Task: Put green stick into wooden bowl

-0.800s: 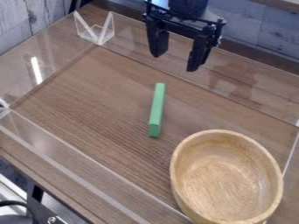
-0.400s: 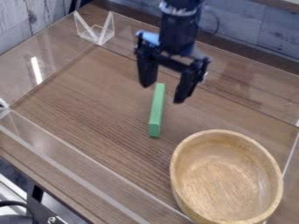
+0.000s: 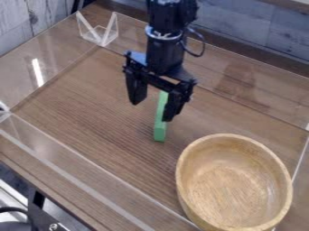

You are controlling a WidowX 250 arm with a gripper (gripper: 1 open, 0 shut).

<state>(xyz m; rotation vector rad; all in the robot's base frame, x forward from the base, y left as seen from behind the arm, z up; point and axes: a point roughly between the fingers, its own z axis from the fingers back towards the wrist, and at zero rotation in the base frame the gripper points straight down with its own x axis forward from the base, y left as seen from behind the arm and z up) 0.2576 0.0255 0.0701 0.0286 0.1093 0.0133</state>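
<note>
Coming down from its earlier place toward the far side of the table, the gripper (image 3: 156,107) now sits lower in the view, over the far part of the green stick (image 3: 161,117), whose upper end it partly covers. The stick and the wooden bowl (image 3: 234,183) lie just as they did before. The arm (image 3: 168,41) reaches in from the far edge, its black fingers pointing down and spread wide, released, one to each side of the stick in this view. Whether they touch the table (image 3: 90,117) cannot be told. The bowl is nearer the camera than the fingers and off to the right in the view.
</note>
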